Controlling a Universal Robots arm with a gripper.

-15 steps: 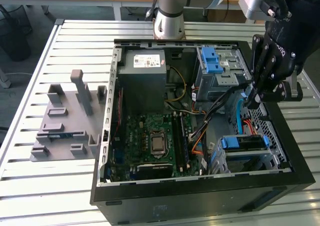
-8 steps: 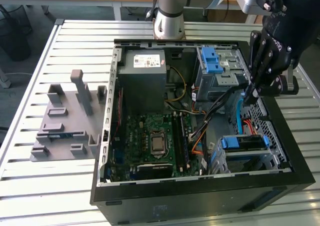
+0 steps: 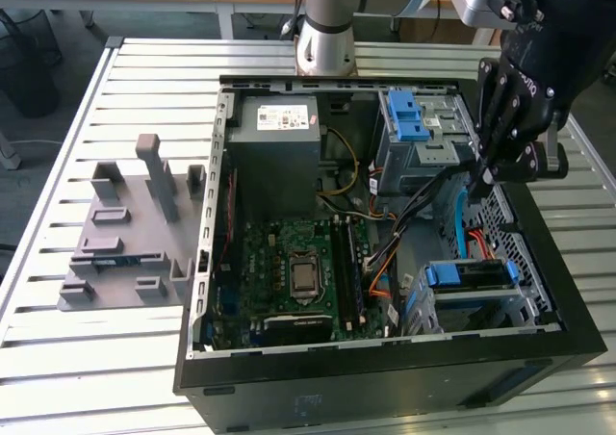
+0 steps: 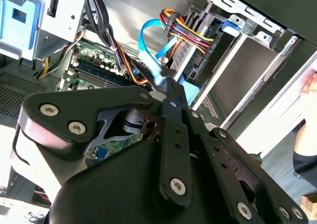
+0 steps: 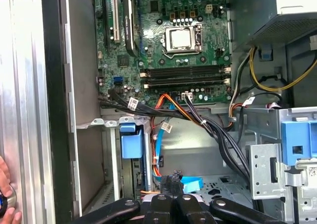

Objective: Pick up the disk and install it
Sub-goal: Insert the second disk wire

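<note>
The disk [image 3: 469, 274], silver with blue rails, sits slotted in the case's lower bay, blue bracket outward.

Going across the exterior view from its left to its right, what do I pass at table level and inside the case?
Grey plastic fixture block with upright posts → green motherboard with its square silver processor socket → flat silver disk with blue plastic rails, seated in the lower bay. The black gripper hangs above that bay, near the case's right wall.
</note>
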